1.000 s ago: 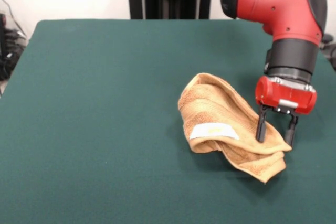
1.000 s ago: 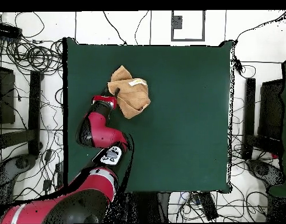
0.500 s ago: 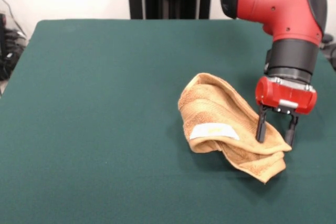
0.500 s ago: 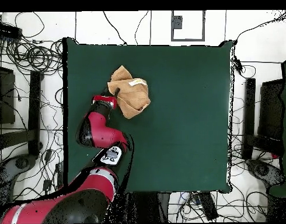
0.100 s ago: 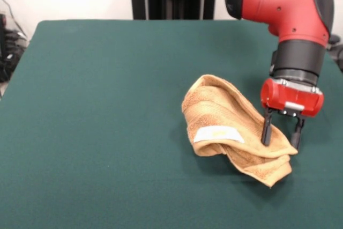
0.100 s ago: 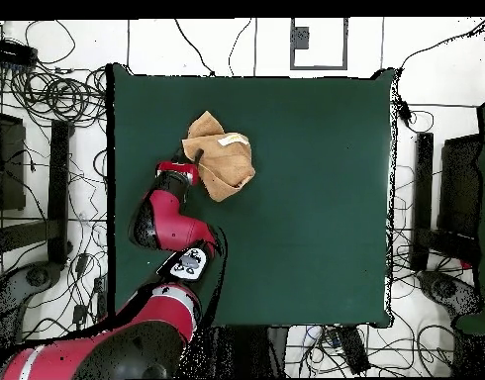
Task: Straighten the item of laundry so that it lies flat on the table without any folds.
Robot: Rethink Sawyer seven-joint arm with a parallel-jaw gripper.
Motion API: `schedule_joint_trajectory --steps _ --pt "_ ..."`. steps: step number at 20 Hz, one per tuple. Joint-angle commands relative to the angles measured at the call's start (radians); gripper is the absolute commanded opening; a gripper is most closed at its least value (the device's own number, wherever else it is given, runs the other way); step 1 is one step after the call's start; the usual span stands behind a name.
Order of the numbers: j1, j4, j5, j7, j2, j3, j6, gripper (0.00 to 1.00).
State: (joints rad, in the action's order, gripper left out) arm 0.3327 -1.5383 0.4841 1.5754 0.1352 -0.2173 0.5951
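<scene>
Hanging over the right end of the towel (image 5: 234,127) in the front view, the gripper (image 5: 282,134) points down at a slant with its two black fingers (image 5: 266,128) spread apart. One finger stands against the upper fold of cloth, the other comes down at the towel's outer edge, and a band of tan terry shows in the gap between them. Whether the tips actually press into the fabric cannot be told. No cloth is pinched; the jaws stand open.

Above the fingers sits the red gripper body, then a black cylindrical wrist, then the bulky red arm (image 5: 278,4) that enters from the top right of the front view. In the overhead view the arm (image 6: 165,220) reaches up from the bottom left, and its red end (image 6: 177,169) lies at the left side of the towel (image 6: 219,156).

The towel is crumpled, not flat. It lies in a rumpled heap with several thick folds rolled over one another, and a rounded hump rises at its far end in the front view. A small white-yellow tag (image 5: 218,133) shows on the fold that faces the camera. The lowest corner of the cloth juts out toward the front right.

The table (image 5: 96,132) is a broad dark green surface, and the towel covers only a small part of it. From above, the towel sits in the upper left part of the table (image 6: 306,198), near the left edge but still well inside it.
</scene>
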Motion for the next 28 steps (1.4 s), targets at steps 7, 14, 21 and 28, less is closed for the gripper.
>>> schedule_joint_trajectory --steps 7,14,21,28 --pt "-0.014 0.037 -0.028 0.244 -0.080 0.128 0.024 0.00" --pt "-0.021 0.038 -0.048 0.247 -0.080 0.132 0.033 0.00" --pt "-0.052 0.010 -0.106 0.281 -0.043 0.152 0.024 0.00" --pt "-0.131 -0.065 -0.224 0.337 0.038 0.214 0.001 0.00"
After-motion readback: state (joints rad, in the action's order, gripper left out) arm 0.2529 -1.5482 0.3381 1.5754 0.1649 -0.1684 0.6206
